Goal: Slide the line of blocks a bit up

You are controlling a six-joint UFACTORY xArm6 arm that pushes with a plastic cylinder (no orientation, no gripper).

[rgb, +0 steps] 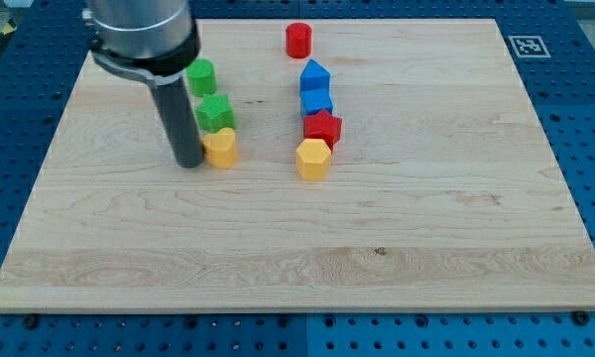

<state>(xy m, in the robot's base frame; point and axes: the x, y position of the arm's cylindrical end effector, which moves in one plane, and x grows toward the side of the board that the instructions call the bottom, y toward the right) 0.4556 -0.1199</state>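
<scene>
My tip (189, 163) rests on the board just left of a yellow heart-shaped block (221, 148), close to or touching it. Above the heart stand a green star block (215, 112) and a green cylinder (201, 76), making a short column. To the right is a second column: a blue triangular block (314, 77), a blue block (317, 101), a red star block (323, 128) and a yellow hexagon (313, 158). A red cylinder (298, 40) stands apart above that column, near the board's top edge.
The wooden board (377, 248) lies on a blue perforated table. A black-and-white marker tag (525, 46) sits at the board's upper right corner. The arm's dark housing (144, 35) hangs over the upper left.
</scene>
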